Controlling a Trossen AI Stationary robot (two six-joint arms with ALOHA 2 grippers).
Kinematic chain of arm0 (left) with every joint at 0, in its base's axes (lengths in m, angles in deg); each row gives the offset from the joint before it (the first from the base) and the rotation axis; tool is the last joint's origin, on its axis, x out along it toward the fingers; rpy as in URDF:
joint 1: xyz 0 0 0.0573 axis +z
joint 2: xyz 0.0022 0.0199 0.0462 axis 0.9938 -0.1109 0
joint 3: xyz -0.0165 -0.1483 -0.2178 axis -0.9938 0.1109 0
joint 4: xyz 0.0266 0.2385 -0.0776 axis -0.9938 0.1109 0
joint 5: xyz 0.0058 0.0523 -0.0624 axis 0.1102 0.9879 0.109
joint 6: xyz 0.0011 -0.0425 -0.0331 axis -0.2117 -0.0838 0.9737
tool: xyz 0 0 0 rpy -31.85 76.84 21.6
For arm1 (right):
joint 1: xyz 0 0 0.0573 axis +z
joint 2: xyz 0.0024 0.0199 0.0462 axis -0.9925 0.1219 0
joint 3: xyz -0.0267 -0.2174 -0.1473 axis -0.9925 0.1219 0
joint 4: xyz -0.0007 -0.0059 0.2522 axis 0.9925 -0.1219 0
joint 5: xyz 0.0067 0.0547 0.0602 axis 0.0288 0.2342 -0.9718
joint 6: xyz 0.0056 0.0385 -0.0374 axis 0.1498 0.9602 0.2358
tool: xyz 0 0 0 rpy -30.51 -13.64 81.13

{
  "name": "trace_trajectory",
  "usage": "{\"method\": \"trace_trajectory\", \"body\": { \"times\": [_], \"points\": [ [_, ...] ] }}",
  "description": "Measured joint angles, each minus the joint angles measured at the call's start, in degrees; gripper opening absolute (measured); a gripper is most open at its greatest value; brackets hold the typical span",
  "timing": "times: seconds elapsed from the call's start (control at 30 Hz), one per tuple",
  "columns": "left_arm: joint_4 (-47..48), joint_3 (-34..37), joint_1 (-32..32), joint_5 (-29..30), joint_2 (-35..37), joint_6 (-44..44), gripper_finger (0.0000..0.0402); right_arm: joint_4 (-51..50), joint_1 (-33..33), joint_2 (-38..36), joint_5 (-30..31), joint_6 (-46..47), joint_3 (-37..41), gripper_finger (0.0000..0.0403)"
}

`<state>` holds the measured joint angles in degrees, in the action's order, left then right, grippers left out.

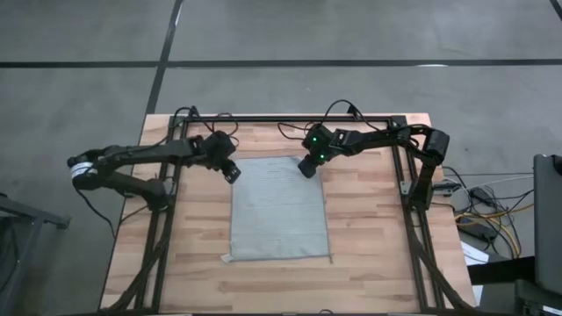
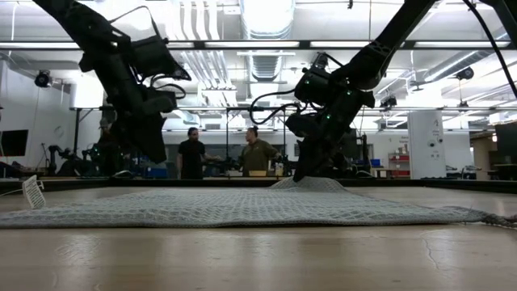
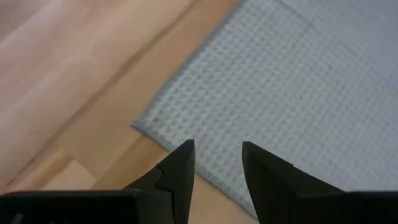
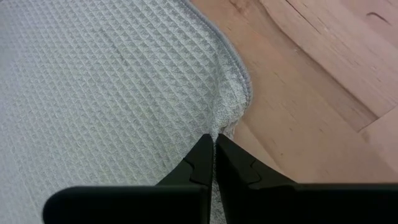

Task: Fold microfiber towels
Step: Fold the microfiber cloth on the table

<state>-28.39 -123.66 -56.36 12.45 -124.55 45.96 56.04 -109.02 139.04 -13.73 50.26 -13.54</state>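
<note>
At the far-left corner of the grey-green waffle-weave microfiber towel (image 1: 279, 209), lying flat mid-bench (image 1: 378, 237), the left hand (image 3: 217, 163) hovers part-open, gripping nothing, fingers astride the hem. Needs to drop and pinch that corner. Right hand (image 4: 214, 152) at the far-right corner is clamped on a bunched hem. Judgement: match grip depth, then lift both evenly so the fold stays square.

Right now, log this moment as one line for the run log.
towel: flat on table | right gripper: shut on towel's far corner | left gripper: open above other far corner
</note>
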Motion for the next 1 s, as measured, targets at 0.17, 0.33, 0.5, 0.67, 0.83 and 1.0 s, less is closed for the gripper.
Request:
{"method": "trace_trajectory", "body": {
  "times": [0.17,0.33,0.5,0.67,0.83,1.0],
  "points": [
    [-1.3,0.0,4.2,-4.5,0.0,2.9,0.0138,0.1,0.0,0.0,0.0,0.0,0.0,0.0008],
    [-1.3,0.0,8.0,-7.0,-1.1,10.1,0.0138,0.2,0.0,0.0,0.0,0.0,0.0,0.0008],
    [-1.7,0.0,9.1,-7.7,-3.3,14.0,0.0138,0.2,0.0,0.0,-0.1,0.0,0.0,0.0008],
    [-3.6,0.0,9.1,-7.2,-5.7,13.9,0.0138,0.2,0.0,0.0,-0.1,0.0,0.0,0.0008],
    [-4.1,0.0,9.1,-5.7,-8.2,13.1,0.0138,0.2,0.0,0.0,-0.1,0.0,0.0,0.0008],
    [-4.2,0.0,9.1,-3.8,-10.3,11.6,0.0138,0.4,0.0,0.0,-0.1,0.0,0.0,0.0008]
  ]
}}
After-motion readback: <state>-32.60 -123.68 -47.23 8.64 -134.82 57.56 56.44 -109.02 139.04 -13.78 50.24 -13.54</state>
